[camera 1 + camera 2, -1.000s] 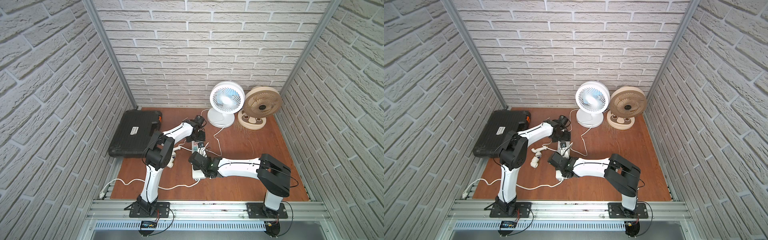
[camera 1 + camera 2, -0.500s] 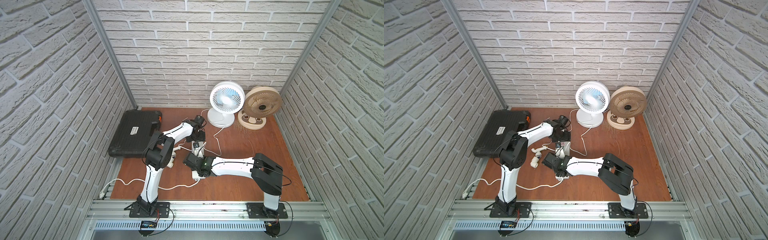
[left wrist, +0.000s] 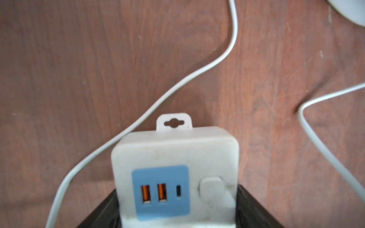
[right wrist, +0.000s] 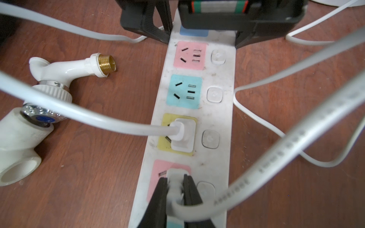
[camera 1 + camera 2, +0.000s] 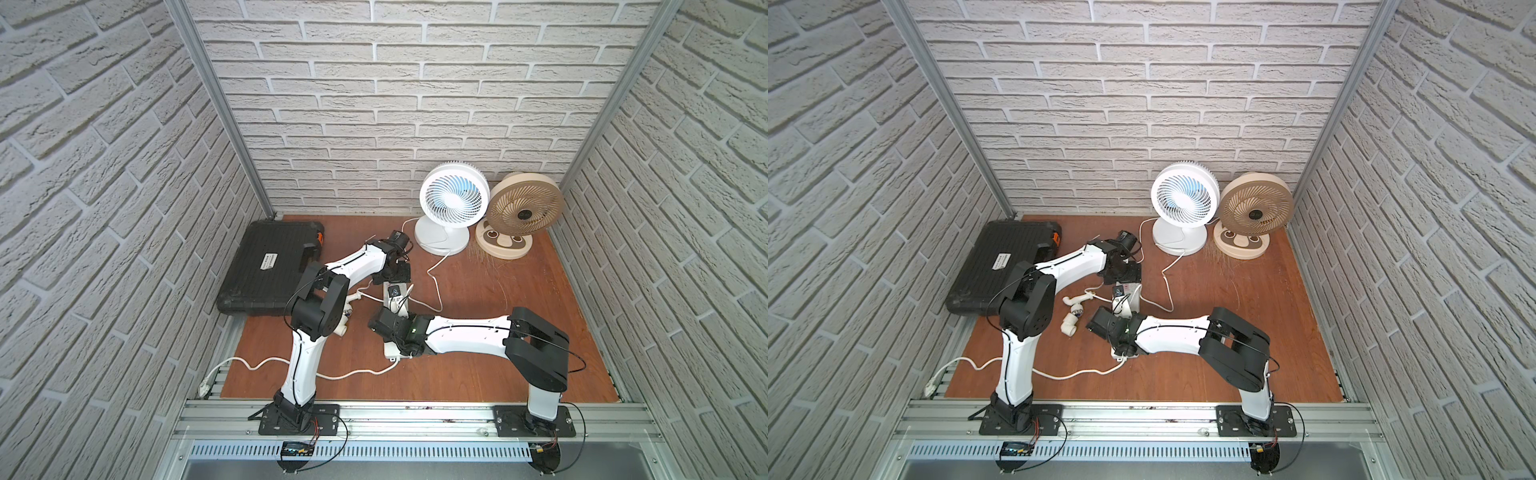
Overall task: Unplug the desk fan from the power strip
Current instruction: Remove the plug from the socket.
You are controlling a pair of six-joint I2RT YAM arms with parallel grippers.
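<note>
2 fans: white fan (image 5: pixel 453 199), tan fan (image 5: pixel 524 210). 1 power strip (image 4: pixel 197 110). 2 plugs seated in it: yellow-socket plug (image 4: pixel 183 136), pink-socket plug (image 4: pixel 175 174). 1 black case (image 5: pixel 270 266). 2 plumbing parts on the worktop (image 5: pixel 478 374): tap (image 4: pixel 65 69), pipe fitting (image 4: pixel 17 142). 2 arms: left arm (image 5: pixel 301 357), right arm (image 5: pixel 469 334).

left arm (image 5: pixel 353 266): elbow raised above its base, forearm reaching toward the back wall, wrist bent down. left gripper (image 3: pixel 177 209): set low, fingers (image 3: pixel 102 213) closed against both long sides of the power strip (image 3: pixel 173 152) at its end.

right arm (image 5: pixel 465 334): elbow folded, forearm lying low, pointing toward the left arm. right gripper (image 4: pixel 175 194): fingers (image 4: pixel 161 199) pinched tight on a white plug (image 4: pixel 175 174).
</note>
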